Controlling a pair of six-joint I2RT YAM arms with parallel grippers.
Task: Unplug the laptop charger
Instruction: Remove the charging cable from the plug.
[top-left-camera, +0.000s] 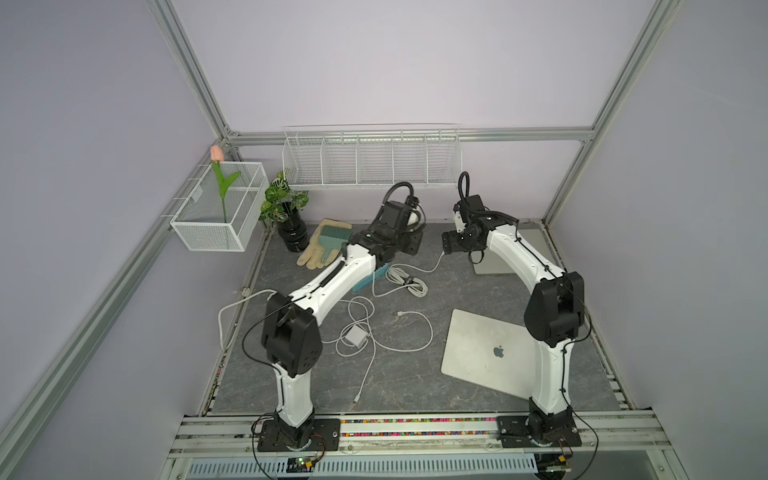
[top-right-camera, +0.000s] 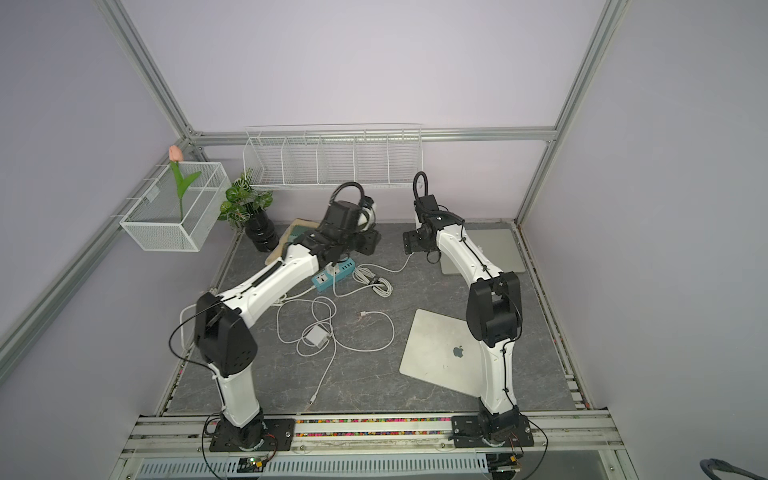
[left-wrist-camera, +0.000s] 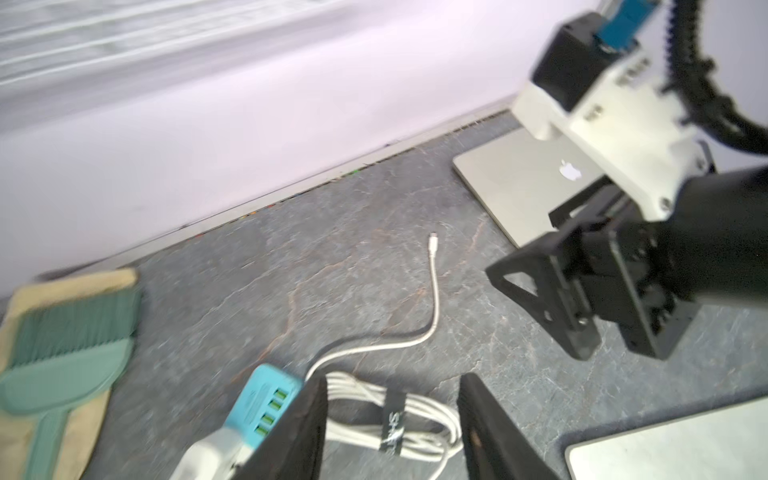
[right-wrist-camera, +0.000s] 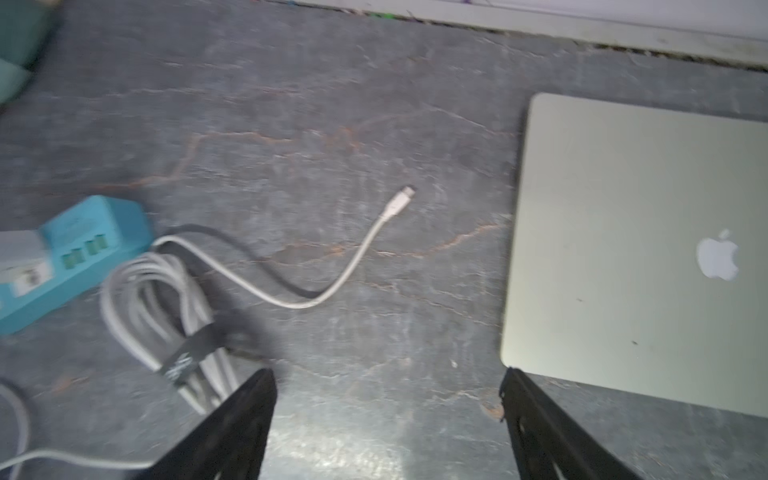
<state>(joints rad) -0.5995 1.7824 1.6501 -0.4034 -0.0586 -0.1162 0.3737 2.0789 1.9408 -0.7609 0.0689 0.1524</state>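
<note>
Here the left gripper (left-wrist-camera: 394, 378) hung with its two black, wedge-shaped fingers (left-wrist-camera: 299, 428) apart, clamped on nothing. It was above the coil (left-wrist-camera: 428, 419) of white cable, which was bound by a black strap (left-wrist-camera: 390, 419). The right gripper (right-wrist-camera: 387, 374) likewise stood wide apart and empty over bare table (right-wrist-camera: 291, 104), a dark grey, stone-like surface veined with rusty lines.

The charger's cable (right-wrist-camera: 354, 262), thin, round and white, curved away from the coil. It ended in a small plug (right-wrist-camera: 400, 200) that lay free on the table, apart from the rear laptop (right-wrist-camera: 644, 187). That laptop was a flat, matte silver slab with rounded corners and a pale apple mark.

Just beside the coil sat the strip (left-wrist-camera: 259, 386), a glossy teal box with a row of green ports. A blocky white adapter (left-wrist-camera: 208, 453) sat at its near end, but blur hid whether it was seated in a socket.

In both top views the front laptop (top-left-camera: 478, 345), also silver and closed, lay near the right arm's base. A square white brick (top-left-camera: 355, 336) lay mid-table amid loose loops of cord (top-left-camera: 419, 340). A tan glove (top-left-camera: 313, 255) lay at the far left with a ribbed green brush (top-left-camera: 332, 235) on it.
</note>
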